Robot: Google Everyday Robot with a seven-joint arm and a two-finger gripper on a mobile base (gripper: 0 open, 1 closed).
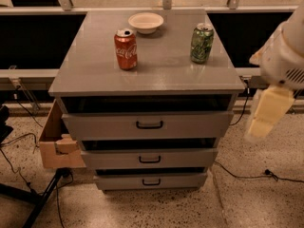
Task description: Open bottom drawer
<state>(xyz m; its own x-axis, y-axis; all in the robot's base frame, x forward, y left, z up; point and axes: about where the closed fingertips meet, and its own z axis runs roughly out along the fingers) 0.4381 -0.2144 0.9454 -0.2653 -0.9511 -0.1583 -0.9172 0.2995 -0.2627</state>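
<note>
The grey cabinet (pixel 147 56) has three drawers stacked at its front. The bottom drawer (pixel 118 180) is the lowest and shortest front, with a small black bar handle (pixel 151 181). It stands out only a little from the cabinet, with a dark gap above it. My gripper (pixel 266 115), pale yellow under a white arm, hangs in the air to the right of the cabinet. It is level with the top drawer (pixel 104 126), well above and to the right of the bottom drawer's handle, and touches nothing.
A red cola can (pixel 125 49), a green can (pixel 202 43) and a white bowl (pixel 146 22) stand on the cabinet top. A cardboard box (pixel 54 144) sits against the cabinet's left side. Cables (pixel 247 175) and a black stand leg (pixel 42 201) lie on the speckled floor.
</note>
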